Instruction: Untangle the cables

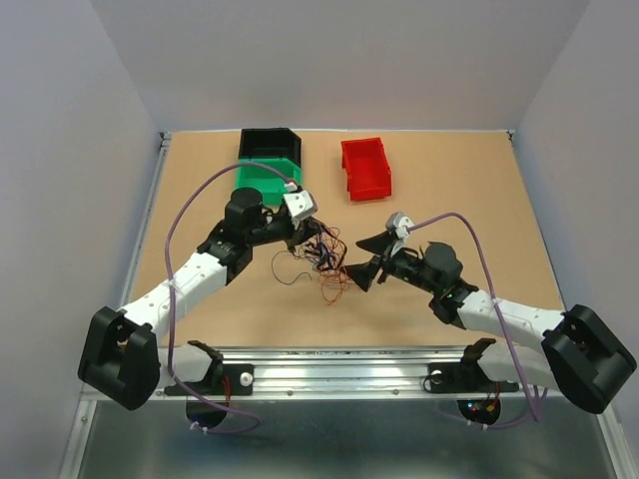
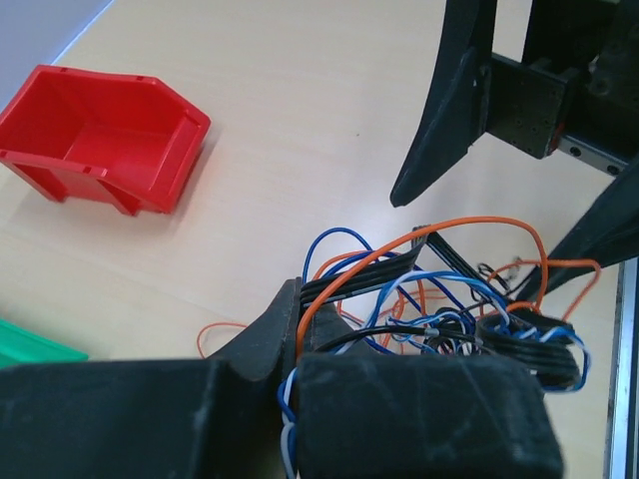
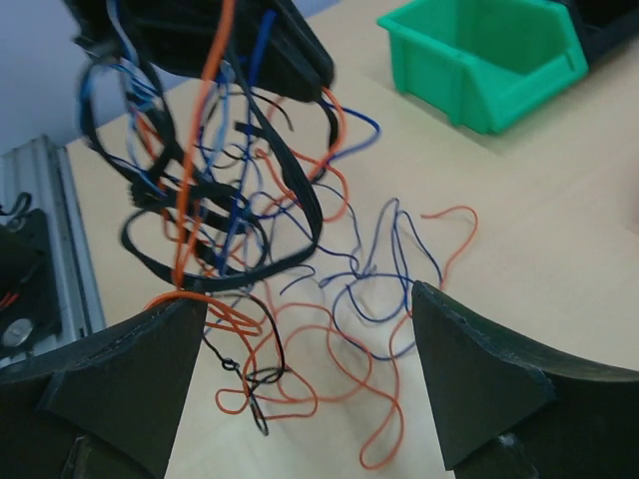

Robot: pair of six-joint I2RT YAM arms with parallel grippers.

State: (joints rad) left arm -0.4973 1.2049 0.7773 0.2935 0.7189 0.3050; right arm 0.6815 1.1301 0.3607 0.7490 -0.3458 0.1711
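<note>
cables (image 1: 325, 259) in left claw (image 1: 311, 233), facing right claw (image 1: 360, 257)

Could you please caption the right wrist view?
Open right gripper faces thin orange, black and blue wires dangling from the left gripper.

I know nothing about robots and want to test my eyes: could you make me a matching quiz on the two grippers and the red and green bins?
Things:
1. left gripper
2. right gripper
3. red bin
4. green bin

States:
A. stands alone, apart from the other bins
B. jaws wide open, holding nothing
C. directly in front of the black bin
D. shut on the cables

Pairs: 1-D, 2-B, 3-A, 4-C.
</note>
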